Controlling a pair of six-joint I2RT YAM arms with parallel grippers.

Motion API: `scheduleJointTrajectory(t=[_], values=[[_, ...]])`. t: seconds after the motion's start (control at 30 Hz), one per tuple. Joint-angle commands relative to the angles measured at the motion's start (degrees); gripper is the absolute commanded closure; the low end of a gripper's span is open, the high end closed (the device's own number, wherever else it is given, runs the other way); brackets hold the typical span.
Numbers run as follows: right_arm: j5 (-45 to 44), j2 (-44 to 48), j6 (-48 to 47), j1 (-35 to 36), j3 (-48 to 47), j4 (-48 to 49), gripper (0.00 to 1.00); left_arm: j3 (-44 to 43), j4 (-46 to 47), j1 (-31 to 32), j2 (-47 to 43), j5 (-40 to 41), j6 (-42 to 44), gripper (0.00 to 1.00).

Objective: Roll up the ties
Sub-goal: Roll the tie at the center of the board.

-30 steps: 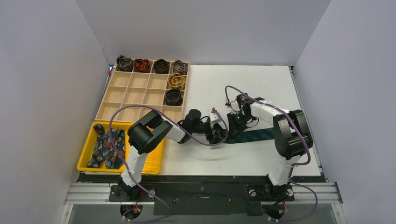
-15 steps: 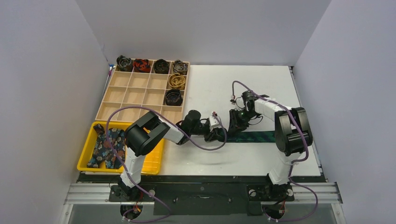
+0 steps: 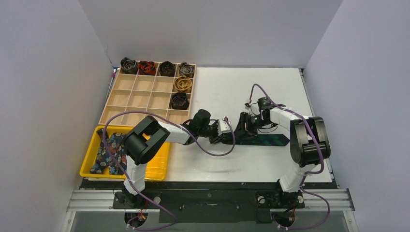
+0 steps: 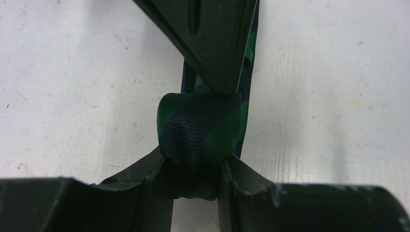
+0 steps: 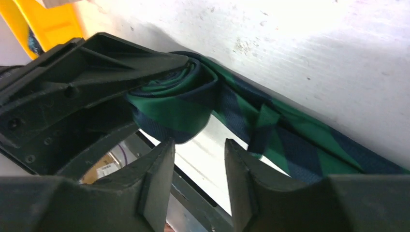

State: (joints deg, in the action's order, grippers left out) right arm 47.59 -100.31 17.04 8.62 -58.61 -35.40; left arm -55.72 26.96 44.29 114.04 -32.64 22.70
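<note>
- The plaid tie point(image 4: 199, 130): woven green-navy fabric, one end wound into a plump, soft coil. Its flat tail runs off across the scuffed white bench point(image 4: 72, 72).
- Left gripper point(image 4: 196, 169): matte black fingers clenched on the coil from both sides.
- Right gripper point(image 5: 198, 154): fingers parted, grasping nothing, with the coil just beyond its tips.
- Crumpled floral ties point(image 3: 113, 152) lie in a yellow plastic bin point(image 3: 162, 164).
</note>
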Motion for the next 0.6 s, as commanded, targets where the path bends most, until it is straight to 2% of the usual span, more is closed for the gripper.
scheduleJointTrajectory(t=[0.0,0.3,0.47,0.57], values=[[2.99,3.62,8.38,1.13,1.2,11.21,0.57,-1.44,-14.5,0.14,2.45,5.23,4.65,0.94],[0.78,0.55,10.69,5.3,0.73,17.61,0.55,-2.08,-17.76,0.44,2.44,4.01,6.21,0.9],[-0.66,-0.84,4.3,5.44,0.14,10.38,0.57,-2.74,-18.98,0.43,2.84,3.99,5.71,0.89],[0.1,0.19,1.42,4.2,0.92,6.78,0.5,-2.84,-19.29,0.32,3.05,3.82,5.59,0.89]])
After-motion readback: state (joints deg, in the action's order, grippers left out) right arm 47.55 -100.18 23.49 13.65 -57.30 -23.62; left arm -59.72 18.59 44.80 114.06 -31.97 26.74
